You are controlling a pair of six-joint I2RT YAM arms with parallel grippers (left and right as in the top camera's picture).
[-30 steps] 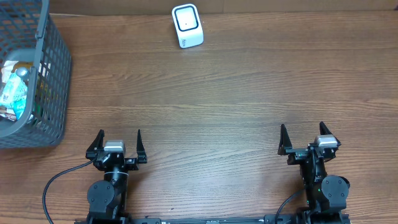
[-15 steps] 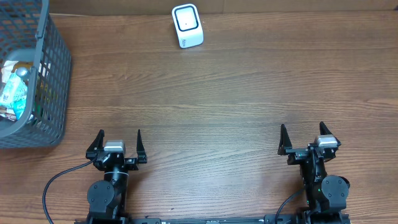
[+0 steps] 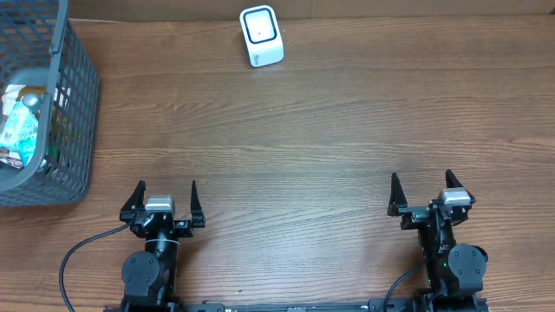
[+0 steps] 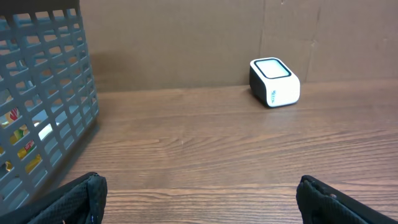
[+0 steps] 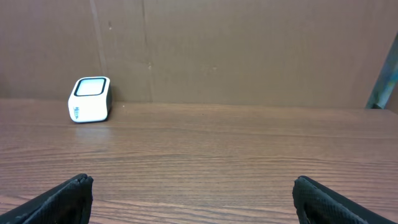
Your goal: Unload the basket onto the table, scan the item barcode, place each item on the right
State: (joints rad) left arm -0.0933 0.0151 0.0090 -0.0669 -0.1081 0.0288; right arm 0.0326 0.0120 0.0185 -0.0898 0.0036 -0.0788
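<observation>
Well to the left of the scanner (image 3: 261,36), a grey basket (image 3: 78,104) is set at the edge of the table (image 3: 329,130). Several packets (image 3: 19,130) are piled inside it, and single items cannot be told apart. The left gripper (image 3: 166,191) is parked well in front of the scanner and to its left, the right gripper (image 3: 421,182) to its right. Both sets of jaws are spread fully wide, and nothing is held or touched.

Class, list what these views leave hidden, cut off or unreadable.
Basket: overhead, cut off by the left edge; outside the right wrist view.
Packets inside it: overhead, too small to identify, no barcode visible; left wrist, screened by the grid wall.
Scanner side print: left wrist, too small to read.
</observation>
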